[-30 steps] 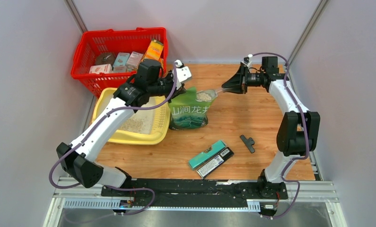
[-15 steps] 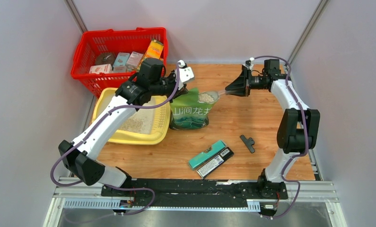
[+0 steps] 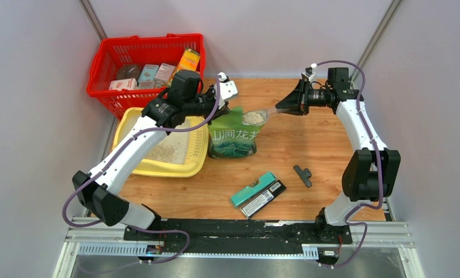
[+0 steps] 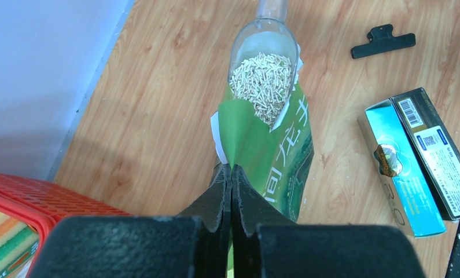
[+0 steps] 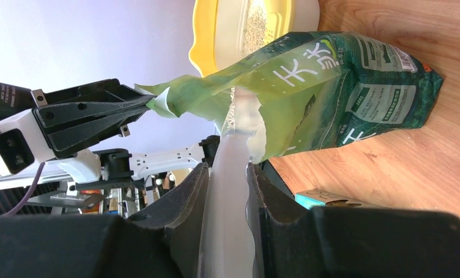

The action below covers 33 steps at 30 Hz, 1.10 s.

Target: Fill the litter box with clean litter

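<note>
Litter box (image 3: 169, 169) sits far left, just left of the green bag (image 3: 232, 139). Left gripper (image 4: 232, 174) pinches the bag's mouth edge. Right gripper (image 5: 227, 171) clamps the scoop (image 4: 265, 40) handle. Hold the scoop level so the clean litter (image 4: 262, 81) stays in. Clear the bag lip, carry left over the box, then tip. The left arm (image 3: 129, 150) hides only part of the box.

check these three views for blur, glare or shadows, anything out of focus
top external: even soft light, sharp throughout, no harsh shadows around the green printed bag. left wrist: the beige litter granules in the translucent plastic scoop are crisp, the black left gripper close to the lens is soft. right wrist: the scene appears turned sideways, the scoop handle is blurred.
</note>
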Motion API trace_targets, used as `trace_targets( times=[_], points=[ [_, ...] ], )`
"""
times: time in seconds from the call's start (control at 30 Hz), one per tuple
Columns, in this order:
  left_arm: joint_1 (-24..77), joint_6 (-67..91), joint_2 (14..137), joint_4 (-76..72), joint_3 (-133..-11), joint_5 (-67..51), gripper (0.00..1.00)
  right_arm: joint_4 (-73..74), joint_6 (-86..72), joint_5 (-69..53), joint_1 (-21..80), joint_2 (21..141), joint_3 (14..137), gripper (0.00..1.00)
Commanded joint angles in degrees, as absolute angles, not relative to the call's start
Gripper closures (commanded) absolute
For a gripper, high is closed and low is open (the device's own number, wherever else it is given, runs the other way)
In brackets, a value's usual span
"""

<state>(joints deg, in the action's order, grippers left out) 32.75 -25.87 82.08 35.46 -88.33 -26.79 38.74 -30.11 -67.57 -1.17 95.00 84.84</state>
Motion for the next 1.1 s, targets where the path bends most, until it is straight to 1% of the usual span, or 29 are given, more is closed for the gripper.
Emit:
trace_targets(
  times=[0.0,0.17,0.37,0.47,0.57,0.77,0.9,1.0,1.03,1.07],
  points=[
    [31.8,-25.2,79.1,33.1,-92.3,-25.8,1.0,33.8,-33.7,-63.3,-2.3,92.4,86.9,1.0],
    [32.0,-24.6,79.2,32.7,-92.3,-26.0,1.0,38.0,-32.2,-57.8,-0.3,92.3,90.8,1.0],
    [32.3,-24.0,79.5,31.8,-92.3,-26.1,1.0,39.8,-32.0,-55.1,-0.3,91.9,90.8,1.0],
    [32.4,-24.1,79.5,32.0,-92.1,-26.2,1.0,42.8,-30.7,-51.4,-0.3,91.9,93.6,1.0],
    [32.4,-23.9,79.6,31.7,-91.9,-26.5,1.0,44.6,-28.8,-50.7,1.9,91.9,96.2,1.0],
    [32.5,-22.9,79.4,30.5,-91.0,-27.1,1.0,39.7,-33.2,-55.9,1.5,92.1,89.4,1.0],
    [32.4,-23.6,78.9,31.3,-90.9,-27.0,1.0,38.2,-32.7,-57.3,1.2,92.8,90.2,1.0],
    [32.5,-24.5,78.8,31.7,-90.6,-26.8,1.0,34.2,-36.2,-61.7,0.5,94.0,89.2,1.0],
    [32.5,-24.7,78.7,31.7,-90.4,-26.6,1.0,31.8,-38.4,-66.0,0.5,94.8,88.4,1.0],
    [32.5,-25.0,78.7,31.8,-90.4,-26.7,1.0,29.3,-41.1,-67.9,-1.4,95.3,87.4,1.0]
  ],
)
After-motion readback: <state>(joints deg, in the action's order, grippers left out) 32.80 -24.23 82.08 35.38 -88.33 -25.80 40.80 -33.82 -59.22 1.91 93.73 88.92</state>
